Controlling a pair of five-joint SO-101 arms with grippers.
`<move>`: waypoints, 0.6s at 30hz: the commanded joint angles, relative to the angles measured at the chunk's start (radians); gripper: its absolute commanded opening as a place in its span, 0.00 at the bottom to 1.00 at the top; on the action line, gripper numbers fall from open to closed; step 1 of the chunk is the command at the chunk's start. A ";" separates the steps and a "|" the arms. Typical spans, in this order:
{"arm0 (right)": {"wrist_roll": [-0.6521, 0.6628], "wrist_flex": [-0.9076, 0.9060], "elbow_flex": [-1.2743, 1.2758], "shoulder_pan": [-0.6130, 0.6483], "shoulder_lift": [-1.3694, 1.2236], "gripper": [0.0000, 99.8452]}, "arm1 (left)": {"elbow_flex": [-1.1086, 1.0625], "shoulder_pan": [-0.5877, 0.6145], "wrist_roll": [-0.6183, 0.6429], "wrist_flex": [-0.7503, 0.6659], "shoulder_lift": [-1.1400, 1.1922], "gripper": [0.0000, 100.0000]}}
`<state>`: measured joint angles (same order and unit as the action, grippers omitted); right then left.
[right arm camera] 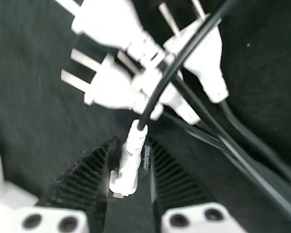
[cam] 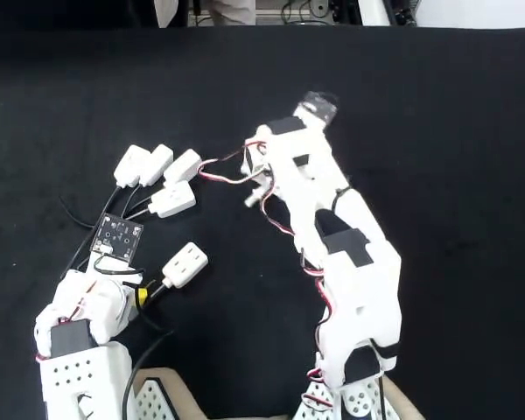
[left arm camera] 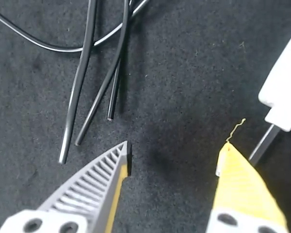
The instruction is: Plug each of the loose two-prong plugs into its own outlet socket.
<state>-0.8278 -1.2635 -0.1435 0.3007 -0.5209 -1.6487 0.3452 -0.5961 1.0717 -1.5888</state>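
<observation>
1. The right gripper point(right arm camera: 131, 162) is clenched on a white plug point(right arm camera: 124, 170) held edge-on between its fingers. The plug's black cord point(right arm camera: 154, 97) runs off across the other plugs.
2. Four loose plugs point(right arm camera: 111, 87) lie bunched just ahead of that gripper, touching one another, prongs bare.
3. From above, the bunch sits under the right arm, near the middle of the desk point(cam: 437, 131). The right arm point(cam: 359, 280) stretches over it from the near edge.
4. A white socket point(cam: 185, 264) lies apart from the bunch, closer to the desk's near-left corner.
5. The left gripper point(left arm camera: 174, 153) is released, fingers spread wide, tips low over bare desk just beside the socket's cord end.
6. Thin black cords point(left arm camera: 82, 97) lie loose on the desk ahead of the left gripper.
</observation>
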 commanded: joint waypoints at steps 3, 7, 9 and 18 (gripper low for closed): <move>0.724 -0.169 -0.122 0.028 0.085 0.01 | 0.005 -0.008 -0.012 -0.017 -0.006 0.29; 1.123 -0.198 -0.122 0.103 0.024 0.01 | 0.005 -0.008 -0.012 -0.017 -0.006 0.29; 1.240 -0.192 -0.130 0.121 -0.013 0.01 | 0.005 -0.008 -0.012 -0.017 -0.006 0.29; 1.631 -0.402 -0.131 0.144 -0.108 0.01 | 0.004 -0.008 -0.012 -0.017 -0.006 0.29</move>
<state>0.7020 -1.5904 -0.2217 0.4235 -0.6329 -1.6487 0.3452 -0.5961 1.0717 -1.5888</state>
